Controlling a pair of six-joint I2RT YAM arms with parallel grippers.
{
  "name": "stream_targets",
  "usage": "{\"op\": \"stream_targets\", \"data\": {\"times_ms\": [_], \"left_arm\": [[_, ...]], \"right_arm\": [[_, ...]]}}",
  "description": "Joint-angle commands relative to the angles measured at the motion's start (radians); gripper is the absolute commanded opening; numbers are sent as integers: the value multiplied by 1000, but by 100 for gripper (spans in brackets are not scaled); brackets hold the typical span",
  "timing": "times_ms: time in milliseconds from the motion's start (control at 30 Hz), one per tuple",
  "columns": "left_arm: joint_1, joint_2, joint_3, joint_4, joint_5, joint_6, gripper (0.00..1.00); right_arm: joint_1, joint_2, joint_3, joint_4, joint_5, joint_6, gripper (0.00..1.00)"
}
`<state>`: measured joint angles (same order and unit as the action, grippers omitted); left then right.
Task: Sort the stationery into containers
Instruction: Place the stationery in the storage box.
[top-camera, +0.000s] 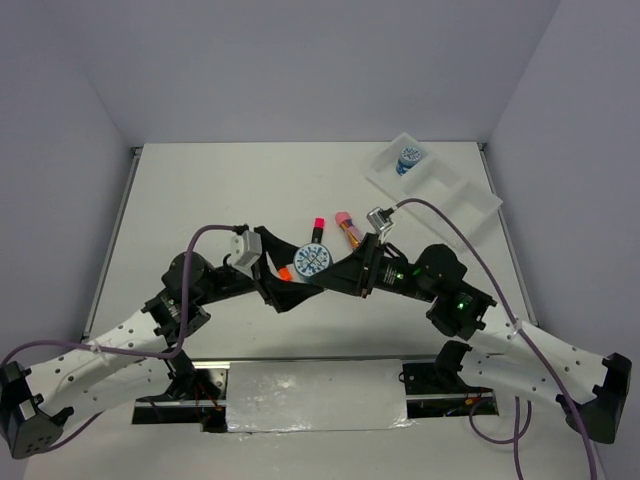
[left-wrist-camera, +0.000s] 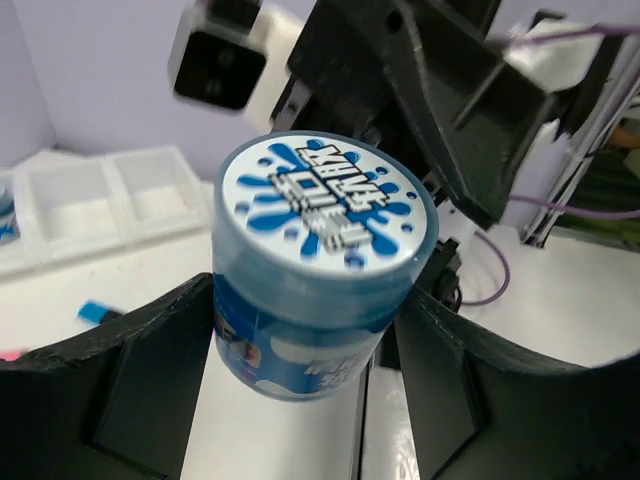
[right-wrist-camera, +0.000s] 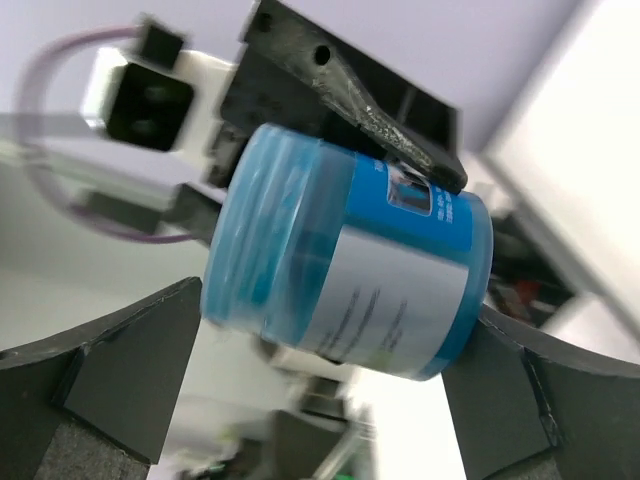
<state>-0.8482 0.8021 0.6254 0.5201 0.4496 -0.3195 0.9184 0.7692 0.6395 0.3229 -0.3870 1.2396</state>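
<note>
Grippers meet above the middle of the table (top-camera: 200, 190), both set about one blue patterned roll (top-camera: 312, 260), whose round printed face is turned up toward the overhead camera. The left gripper (left-wrist-camera: 305, 300) is closed on this roll: in its wrist view both black fingers (left-wrist-camera: 150, 370) press against the curved side, just below the printed face. The right gripper (right-wrist-camera: 335, 305) comes in from the right with its jaws spread wide, one finger beside each flat end of the roll; whether those fingers actually press on it I cannot tell. Just beyond the grippers two items lie on the table: a black marker with a pink cap (top-camera: 317, 228), and to its right a pink-capped brownish tube (top-camera: 347, 225). An orange cap (top-camera: 285, 272) shows between the left gripper's fingers, just left of the roll. A blue-capped marker (left-wrist-camera: 97, 313) lies on the table in the left wrist view. At the far right lies the white tray (top-camera: 470, 205), and a second blue roll (top-camera: 408, 160) stands in its farthest compartment.
</note>
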Motion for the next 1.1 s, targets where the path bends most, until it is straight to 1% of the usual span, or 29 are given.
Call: {"op": "stream_targets", "data": {"times_ms": [0, 33, 133, 167, 200, 233, 267, 367, 433, 467, 500, 567, 600, 633, 667, 733, 800, 833, 933, 967, 1000, 1067], "left_arm": [[1, -18, 13, -103, -94, 60, 0], [1, -27, 8, -109, -101, 59, 0], [1, -55, -9, -103, -115, 57, 0], [1, -58, -12, -103, -141, 59, 0], [1, -60, -12, -104, -153, 57, 0], [1, -60, -9, -111, -167, 59, 0], [1, -58, -7, -115, -176, 59, 0], [1, -63, -13, -98, -161, 57, 0], [1, -58, -12, -106, -167, 62, 0], [1, -54, -7, -115, -169, 68, 0], [1, -49, -1, -133, -167, 88, 0], [1, -32, 19, -193, -175, 111, 0], [1, -27, 20, -207, -178, 121, 0], [1, -24, 20, -216, -173, 141, 0], [1, -21, 14, -221, -170, 148, 0], [1, -20, 5, -223, -141, 163, 0], [1, -8, 7, -223, -111, 175, 0], [1, -3, 8, -223, -92, 178, 0], [1, 25, 28, -226, -31, 189, 0], [1, 45, 37, -233, -13, 194, 0], [1, 55, 45, -242, -5, 206, 0], [0, 86, 71, -273, 0, 217, 0]], "right_arm": [[10, -34, 138, -371, 95, -252, 100], [10, -42, 143, -424, 105, -264, 100], [2, -54, 111, -388, 80, -243, 100], [-3, -48, 123, -421, 101, -250, 100], [-3, -42, 138, -506, 129, -261, 100], [-3, -42, 153, -534, 154, -276, 100], [-3, -47, 143, -538, 166, -276, 100], [-7, -54, 85, -450, 111, -240, 100], [-6, -48, 103, -494, 125, -258, 100], [-7, -48, 118, -531, 151, -267, 100], [-6, -74, 133, -607, 228, -281, 100], [-6, -119, 201, -703, 318, -322, 100], [-6, -131, 219, -758, 345, -336, 100], [-6, -139, 267, -781, 384, -368, 100], [-6, -139, 291, -800, 385, -383, 100], [-4, -113, 374, -867, 407, -437, 100], [-6, -45, 432, -939, 405, -476, 100], [2, -19, 495, -967, 411, -511, 100], [37, 94, 619, -1105, 540, -549, 100], [62, 149, 647, -1164, 613, -554, 100], [74, 177, 696, -1191, 644, -558, 100], [108, 241, 729, -1229, 700, -562, 100]]}}
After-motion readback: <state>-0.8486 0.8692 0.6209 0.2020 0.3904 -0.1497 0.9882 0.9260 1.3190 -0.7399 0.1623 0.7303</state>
